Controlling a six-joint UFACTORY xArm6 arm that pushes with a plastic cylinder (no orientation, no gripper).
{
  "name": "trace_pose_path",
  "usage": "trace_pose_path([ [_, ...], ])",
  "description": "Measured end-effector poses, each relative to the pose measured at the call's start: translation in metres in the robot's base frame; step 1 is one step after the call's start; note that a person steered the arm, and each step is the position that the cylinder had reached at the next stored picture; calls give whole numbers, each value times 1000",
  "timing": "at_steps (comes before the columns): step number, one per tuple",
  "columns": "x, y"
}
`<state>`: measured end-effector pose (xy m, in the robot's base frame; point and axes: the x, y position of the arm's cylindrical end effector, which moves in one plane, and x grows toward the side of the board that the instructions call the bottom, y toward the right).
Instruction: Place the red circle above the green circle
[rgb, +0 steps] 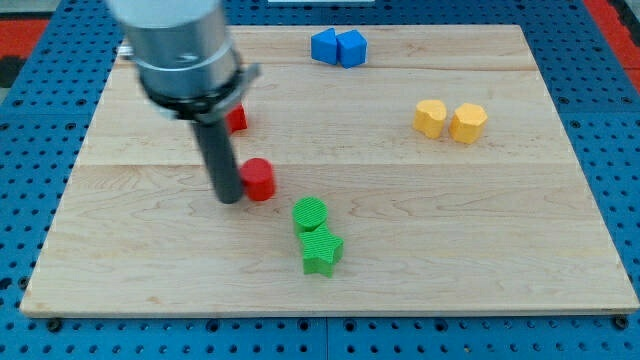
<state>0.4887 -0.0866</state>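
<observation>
The red circle (259, 179) lies on the wooden board (400, 240) left of centre. The green circle (310, 214) lies just below and to the right of it, a small gap apart. My tip (230, 199) is at the red circle's left side, touching or nearly touching it. A green star-like block (321, 252) sits right below the green circle, touching it. A second red block (236, 119) lies above the red circle, partly hidden behind the arm.
Two blue blocks (338, 47) sit together at the board's top centre. Two yellow blocks (450, 119) sit side by side at the upper right. The arm's grey body (180, 50) covers the upper left.
</observation>
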Motion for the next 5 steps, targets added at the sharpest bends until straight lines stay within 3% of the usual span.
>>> trace_pose_path([
  [1, -7, -27],
  [2, -32, -17],
  [3, -9, 36],
  [4, 3, 53],
  [5, -34, 24],
])
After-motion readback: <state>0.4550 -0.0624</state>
